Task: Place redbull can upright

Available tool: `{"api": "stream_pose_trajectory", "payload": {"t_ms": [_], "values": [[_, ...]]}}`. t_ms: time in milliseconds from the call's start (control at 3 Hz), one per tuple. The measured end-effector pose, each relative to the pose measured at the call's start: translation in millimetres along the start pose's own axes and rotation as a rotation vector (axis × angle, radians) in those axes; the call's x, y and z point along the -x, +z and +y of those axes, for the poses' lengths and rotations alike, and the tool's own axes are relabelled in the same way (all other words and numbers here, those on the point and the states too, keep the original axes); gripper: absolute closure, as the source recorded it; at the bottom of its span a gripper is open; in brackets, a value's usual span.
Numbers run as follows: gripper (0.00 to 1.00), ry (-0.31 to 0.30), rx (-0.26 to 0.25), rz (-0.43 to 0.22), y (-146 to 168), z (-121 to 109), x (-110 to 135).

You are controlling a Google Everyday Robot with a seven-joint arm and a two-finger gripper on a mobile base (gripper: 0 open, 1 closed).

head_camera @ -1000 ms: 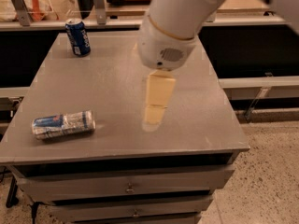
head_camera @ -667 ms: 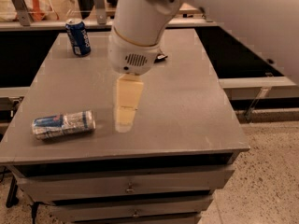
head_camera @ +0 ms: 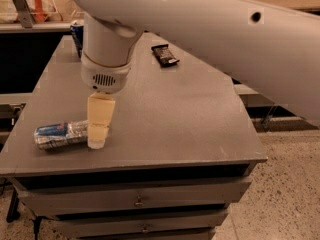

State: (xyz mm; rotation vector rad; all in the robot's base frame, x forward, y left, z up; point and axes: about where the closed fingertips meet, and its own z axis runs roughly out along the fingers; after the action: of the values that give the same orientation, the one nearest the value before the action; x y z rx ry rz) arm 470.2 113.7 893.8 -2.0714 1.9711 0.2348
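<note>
The redbull can (head_camera: 59, 135), slim and silver-and-blue, lies on its side near the front left edge of the grey table (head_camera: 170, 114). My gripper (head_camera: 98, 134) hangs from the white arm with its pale fingers pointing down at the can's right end, still above it. Only one pale finger face shows, so the jaw gap is hidden.
A dark blue Pepsi can (head_camera: 77, 37) stands upright at the table's back left, partly behind my arm. A small black packet (head_camera: 165, 55) lies at the back centre. Drawers (head_camera: 135, 199) run below the table's front edge.
My arm has swung left across the table, bringing the gripper from the table's middle to the right end of the lying can. The can has not moved.
</note>
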Motion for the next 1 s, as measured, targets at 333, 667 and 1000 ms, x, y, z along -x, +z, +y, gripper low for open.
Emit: {"api": "stream_pose_trajectory", "payload": {"t_ms": [333,667,1000], "values": [[0.0,-0.008,0.005,-0.005,12,0,24],[0.0,-0.014,0.024,0.016,27,2,43],[0.0,-0.027,0.033,0.072,42,3,55]]}}
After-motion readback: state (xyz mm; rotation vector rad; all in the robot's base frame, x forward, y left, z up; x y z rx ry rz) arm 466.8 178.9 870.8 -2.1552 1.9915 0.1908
